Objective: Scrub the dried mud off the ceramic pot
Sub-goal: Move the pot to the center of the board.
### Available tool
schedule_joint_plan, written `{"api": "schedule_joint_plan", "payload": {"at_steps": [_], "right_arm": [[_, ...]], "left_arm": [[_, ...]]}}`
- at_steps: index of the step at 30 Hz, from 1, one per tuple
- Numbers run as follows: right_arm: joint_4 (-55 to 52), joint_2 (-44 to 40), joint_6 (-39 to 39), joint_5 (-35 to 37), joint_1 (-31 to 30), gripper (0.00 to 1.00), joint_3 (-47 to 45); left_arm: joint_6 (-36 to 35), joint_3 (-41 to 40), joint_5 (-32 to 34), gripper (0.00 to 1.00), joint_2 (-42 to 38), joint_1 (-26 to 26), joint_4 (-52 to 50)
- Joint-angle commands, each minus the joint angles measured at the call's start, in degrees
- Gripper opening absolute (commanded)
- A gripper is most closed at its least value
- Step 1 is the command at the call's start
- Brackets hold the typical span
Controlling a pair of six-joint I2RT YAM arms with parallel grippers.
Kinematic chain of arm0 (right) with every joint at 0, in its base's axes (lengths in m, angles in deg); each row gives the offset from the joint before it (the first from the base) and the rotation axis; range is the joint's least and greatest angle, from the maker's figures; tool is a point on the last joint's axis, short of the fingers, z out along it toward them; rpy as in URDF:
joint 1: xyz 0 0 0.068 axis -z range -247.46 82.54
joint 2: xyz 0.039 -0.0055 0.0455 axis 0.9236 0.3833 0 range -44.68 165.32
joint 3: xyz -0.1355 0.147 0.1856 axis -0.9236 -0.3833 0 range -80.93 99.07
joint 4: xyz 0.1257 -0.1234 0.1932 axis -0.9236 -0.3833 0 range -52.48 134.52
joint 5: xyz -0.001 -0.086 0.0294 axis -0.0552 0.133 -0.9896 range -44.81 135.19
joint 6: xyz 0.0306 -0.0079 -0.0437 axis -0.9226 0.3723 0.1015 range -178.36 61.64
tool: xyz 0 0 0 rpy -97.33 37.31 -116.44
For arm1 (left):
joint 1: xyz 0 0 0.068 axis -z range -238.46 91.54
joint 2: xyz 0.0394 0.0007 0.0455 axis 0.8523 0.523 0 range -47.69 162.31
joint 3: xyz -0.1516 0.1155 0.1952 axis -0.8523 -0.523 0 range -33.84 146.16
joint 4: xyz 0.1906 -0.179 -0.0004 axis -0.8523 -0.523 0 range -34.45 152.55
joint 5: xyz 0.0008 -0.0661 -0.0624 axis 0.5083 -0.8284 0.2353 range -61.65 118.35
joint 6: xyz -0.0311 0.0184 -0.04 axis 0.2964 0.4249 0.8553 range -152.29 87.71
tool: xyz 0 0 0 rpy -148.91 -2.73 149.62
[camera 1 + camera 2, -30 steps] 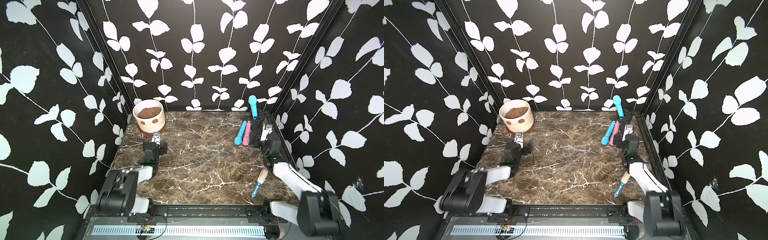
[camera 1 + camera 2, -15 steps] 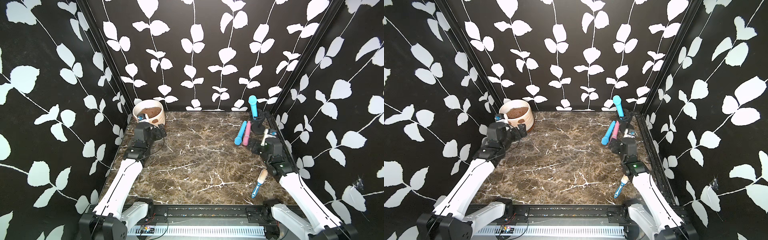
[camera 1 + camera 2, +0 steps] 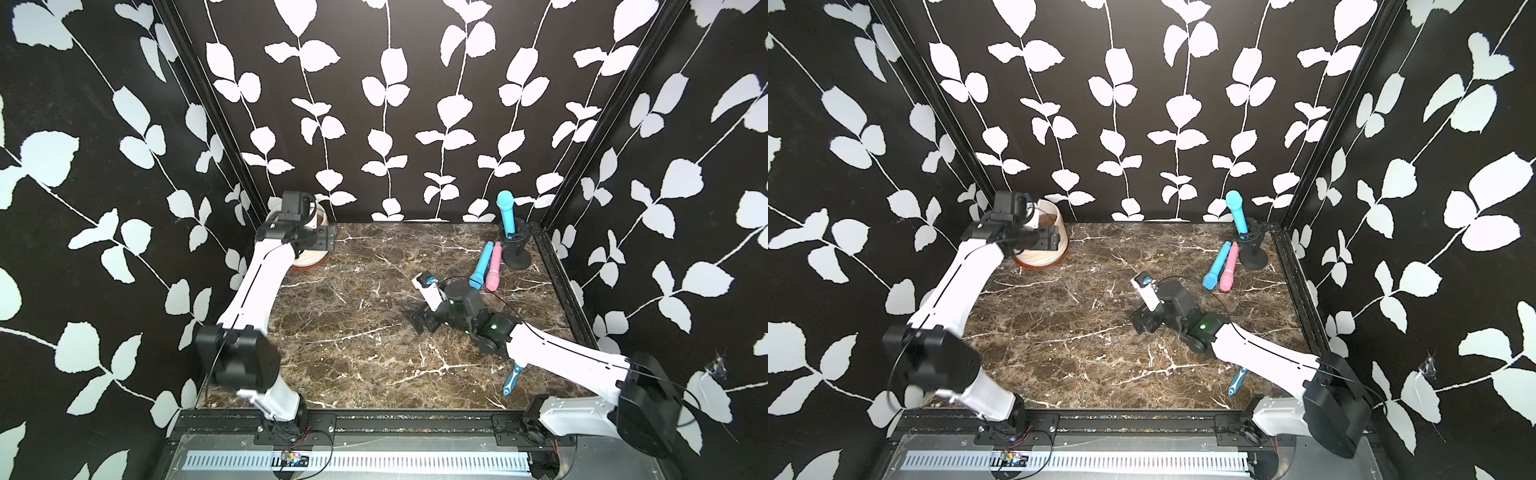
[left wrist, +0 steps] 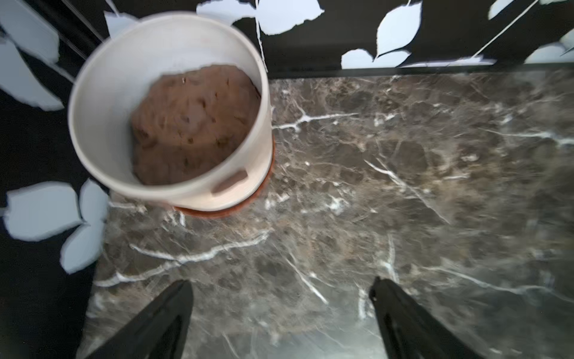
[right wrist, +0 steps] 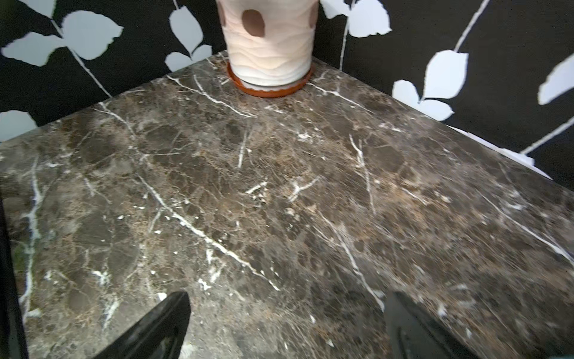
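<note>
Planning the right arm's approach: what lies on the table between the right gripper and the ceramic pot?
Nothing: in the right wrist view only bare marble table stretches from the open right gripper to the ceramic pot on its saucer.

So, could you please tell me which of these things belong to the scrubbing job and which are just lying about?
Job:
- ceramic pot
- dried mud on its side
- blue-handled tool, probably the scrubber

Lying about:
- terracotta saucer
- soil in the pot
- blue cylinder
- pink cylinder
- upright blue cylinder in the black stand
</note>
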Motion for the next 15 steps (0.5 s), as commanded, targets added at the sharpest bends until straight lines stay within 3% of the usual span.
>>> {"api": "schedule_joint_plan", "payload": {"at_steps": [1,4,8,15], "right_arm": [[1.53,1.51,-3.43,-3.64,-0.25,1.00,2.75],[1.17,1.61,-5.03,-4.22,-0.25,1.00,2.65],[-0.92,1.52,-5.79,-1.87,-0.18,0.99,3.00],[0.82,3.56,-11.04,-0.96,-0.27,1.00,2.33]], "left_arm": [[-6.93,10.82,-0.28,0.91,8.79,-0.20,-10.23],[-9.59,17.45,-0.74,0.86,14.60,-0.22,-10.87],[-14.60,23.62,-0.38,0.61,19.97,-0.30,-10.83],[-16.92,29.44,2.53,0.59,25.33,-0.82,-9.83]]}}
